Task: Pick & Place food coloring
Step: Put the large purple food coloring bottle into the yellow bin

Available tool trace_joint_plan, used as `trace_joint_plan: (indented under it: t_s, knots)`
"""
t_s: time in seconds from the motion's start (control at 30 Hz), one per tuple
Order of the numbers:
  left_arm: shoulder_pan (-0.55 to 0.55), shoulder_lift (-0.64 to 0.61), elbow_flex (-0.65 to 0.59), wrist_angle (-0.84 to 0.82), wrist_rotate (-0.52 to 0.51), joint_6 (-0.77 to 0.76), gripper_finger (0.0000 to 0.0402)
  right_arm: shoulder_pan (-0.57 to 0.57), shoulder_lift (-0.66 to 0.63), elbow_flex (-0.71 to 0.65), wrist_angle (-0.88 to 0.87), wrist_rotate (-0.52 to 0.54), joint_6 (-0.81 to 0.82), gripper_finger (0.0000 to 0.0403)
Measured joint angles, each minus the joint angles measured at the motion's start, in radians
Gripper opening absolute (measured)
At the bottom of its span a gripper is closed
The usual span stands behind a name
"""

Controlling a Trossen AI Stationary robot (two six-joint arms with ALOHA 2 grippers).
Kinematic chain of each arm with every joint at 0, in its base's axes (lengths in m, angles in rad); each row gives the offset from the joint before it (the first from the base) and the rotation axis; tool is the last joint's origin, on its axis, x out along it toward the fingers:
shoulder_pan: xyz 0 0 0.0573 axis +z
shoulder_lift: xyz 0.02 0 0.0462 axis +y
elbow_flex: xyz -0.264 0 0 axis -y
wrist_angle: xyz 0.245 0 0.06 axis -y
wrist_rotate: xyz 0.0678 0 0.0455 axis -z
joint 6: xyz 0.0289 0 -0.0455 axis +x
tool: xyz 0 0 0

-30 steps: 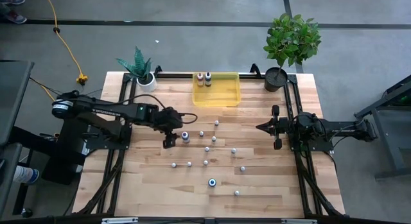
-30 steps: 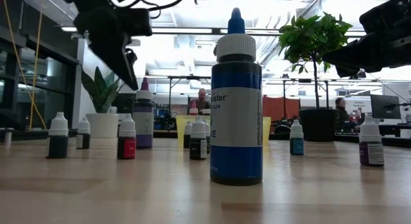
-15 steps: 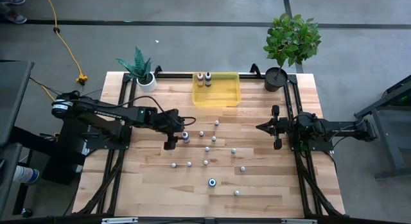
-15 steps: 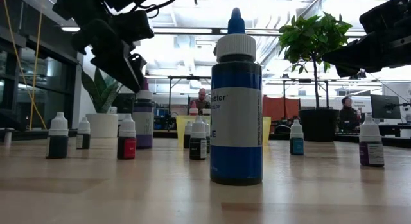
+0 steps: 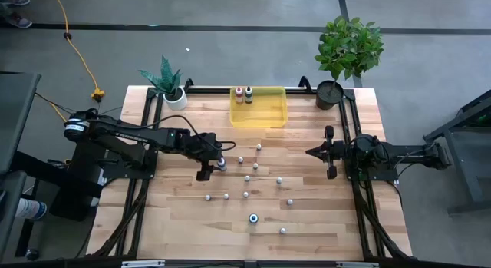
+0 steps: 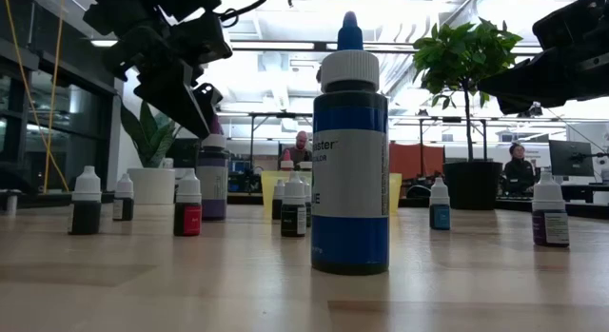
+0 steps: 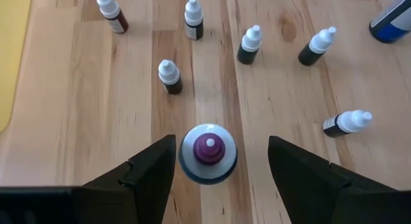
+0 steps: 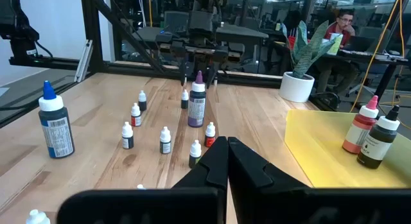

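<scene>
- Your left gripper (image 7: 209,161) hangs directly over the purple-capped bottle (image 7: 207,153), with its fingers (image 7: 144,169) spread wide on either side of the cap and touching nothing.
- You are at the approach step of a pick: the gripper is lined up over the bottle but has not gripped it.
- In the high view the purple-capped bottle (image 5: 221,163) stands upright on the table (image 5: 176,222), on the near side of the yellow tray (image 5: 259,113) and toward the left arm's side of it.
- 2 bottles, a pink-capped bottle (image 8: 360,129) and a dark-capped bottle (image 8: 381,138), already stand inside the tray against its far wall.
- The small bottles (image 5: 247,178) are scattered across the table on the near side of the tray, and a large blue-capped bottle (image 5: 253,218) stands far from it.
- Your right gripper (image 8: 227,147) waits off the tray's right side, pointing at the scatter, fingers pressed together and empty.
- The next move, I judge, calls for a straight drop until the pads sit level with the bottle's body, then a close.
- Keep the cap centred between the fingers, since an off-centre descent could tip the bottle into the small bottle (image 7: 169,77) just beside it.
</scene>
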Motion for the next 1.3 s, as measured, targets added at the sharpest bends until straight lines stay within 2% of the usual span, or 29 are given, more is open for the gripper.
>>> trace_joint_plan:
  t_s: [0.13, 0.47, 0.57, 0.7, 0.93, 1.07, 1.3]
  knots:
    - [0.0, 0.002, 0.0, -0.001, -0.003, 0.0, 0.0223, 0.0, 0.0, 0.0, 0.0, 0.0, 0.0, 0.0]
    - [0.0, 0.002, 0.0, -0.002, -0.006, -0.003, 0.0108, 0.0, 0.0, 0.0, 0.0, 0.0, 0.0, 0.0]
    - [0.0, 0.002, 0.001, -0.003, -0.023, -0.013, 0.0086, 0.0, 0.0, 0.0, 0.0, 0.0, 0.0, 0.0]
    - [0.0, 0.002, 0.002, -0.001, -0.08, -0.058, 0.0085, 0.0, 0.0, 0.0, 0.0, 0.0, 0.0, 0.0]
    - [0.0, 0.003, 0.061, -0.018, -0.109, -0.17, 0.0089, 0.0, 0.0, 0.0, 0.0, 0.0, 0.0, 0.0]
    - [0.001, 0.003, 0.145, -0.044, -0.164, -0.243, 0.0088, 0.0, 0.0, 0.0, 0.0, 0.0, 0.0, 0.0]
    - [0.071, 0.019, 0.357, -0.204, -0.353, -0.449, 0.0088, 0.0, 0.0, 0.0, 0.0, 0.0, 0.0, 0.0]
